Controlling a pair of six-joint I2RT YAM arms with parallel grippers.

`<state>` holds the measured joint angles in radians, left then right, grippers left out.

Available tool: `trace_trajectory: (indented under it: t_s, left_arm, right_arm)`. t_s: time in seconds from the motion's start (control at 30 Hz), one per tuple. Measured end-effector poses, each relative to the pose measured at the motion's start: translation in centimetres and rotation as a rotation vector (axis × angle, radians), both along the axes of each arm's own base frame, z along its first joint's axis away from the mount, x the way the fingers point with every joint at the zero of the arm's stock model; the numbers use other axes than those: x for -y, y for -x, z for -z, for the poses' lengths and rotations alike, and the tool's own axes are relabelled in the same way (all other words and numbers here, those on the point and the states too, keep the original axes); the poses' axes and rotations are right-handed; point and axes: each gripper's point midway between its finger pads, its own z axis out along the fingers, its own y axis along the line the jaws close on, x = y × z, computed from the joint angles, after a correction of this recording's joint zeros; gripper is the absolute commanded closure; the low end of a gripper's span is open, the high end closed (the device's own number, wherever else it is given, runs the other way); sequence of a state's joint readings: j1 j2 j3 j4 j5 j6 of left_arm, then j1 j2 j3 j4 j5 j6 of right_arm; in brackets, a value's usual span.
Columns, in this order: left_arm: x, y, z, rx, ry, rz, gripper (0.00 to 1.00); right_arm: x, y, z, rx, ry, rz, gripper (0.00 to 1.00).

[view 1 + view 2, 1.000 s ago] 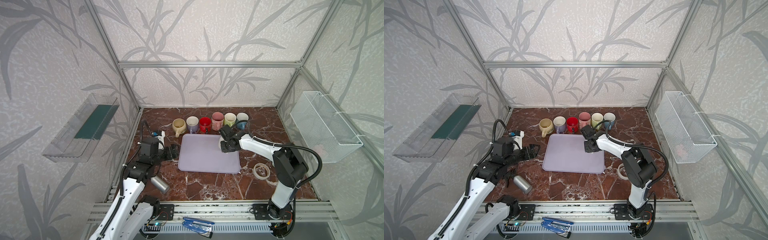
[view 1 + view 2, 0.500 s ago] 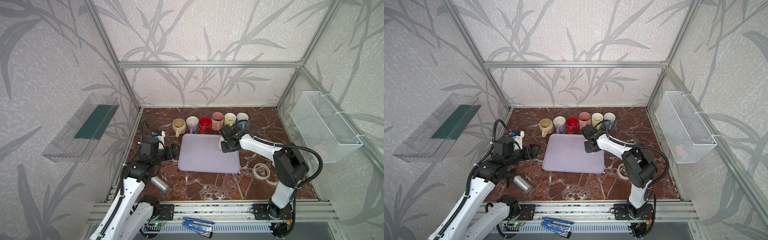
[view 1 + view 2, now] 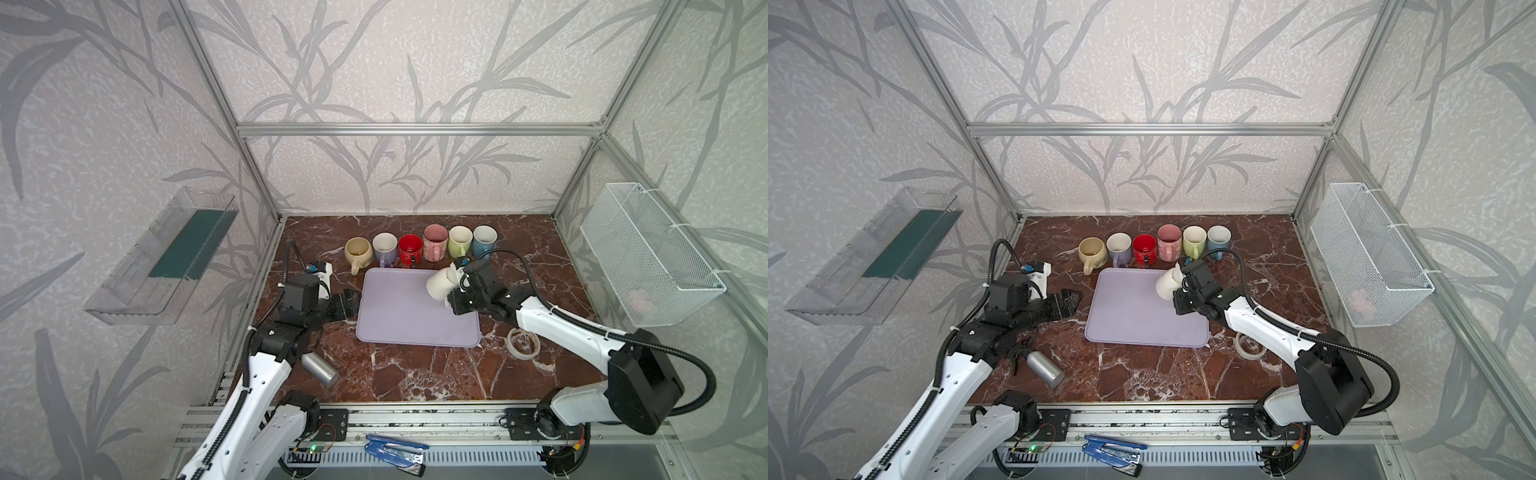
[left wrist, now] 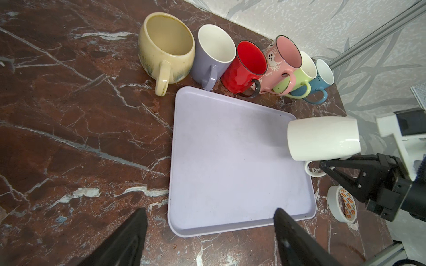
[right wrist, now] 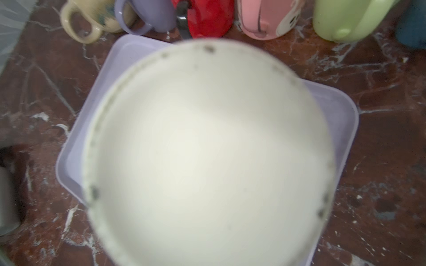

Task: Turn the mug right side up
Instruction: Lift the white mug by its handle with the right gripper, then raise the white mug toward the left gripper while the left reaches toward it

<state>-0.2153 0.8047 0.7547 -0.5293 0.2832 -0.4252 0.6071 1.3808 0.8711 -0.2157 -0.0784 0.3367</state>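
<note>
white mug (image 3: 439, 284) now sideways, aloft

Plain white mug, lilac tray, red-brown marble.

The white mug (image 4: 322, 140) is plain and glossy; its base is off-white with dark specks round the edge. The tray (image 4: 230, 149) is a flat pale lilac. The table (image 4: 69, 115) is deep red-brown marble veined with white. The cream mug (image 4: 161, 62) has blue-green speckling, and the lilac mug (image 4: 205, 66) is white inside. The red mug (image 4: 239, 73) has a black rim and handle, and the pink mug (image 4: 275, 66) is printed with white ghosts and a web. The pale green mug (image 4: 299, 81) and the blue mug (image 4: 321, 84) are white inside. The tape roll (image 4: 333, 202) is white with orange print. The walls (image 3: 415, 62) are pale with a grey leaf pattern.
</note>
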Motion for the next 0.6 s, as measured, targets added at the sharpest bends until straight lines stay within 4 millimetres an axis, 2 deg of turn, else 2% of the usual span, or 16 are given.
trace_trajectory:
  t_s: [0.17, 0.43, 0.6]
  left_arm:
    - [1.5, 0.1, -0.1, -0.003, 0.085, 0.049, 0.17]
    - [4.9, 0.2, -1.3, 0.023, 0.269, 0.159, 0.29]
    - [7.6, 0.9, -2.2, 0.054, 0.389, 0.261, 0.49]
  right_arm:
    - [-1.2, 0.8, -2.8, 0.076, -0.135, -0.067, 1.0]
    - [-1.7, 1.6, -7.8, 0.173, -0.379, -0.116, 1.0]
    - [-2.5, 1.8, -10.2, 0.184, -0.529, -0.151, 1.0]
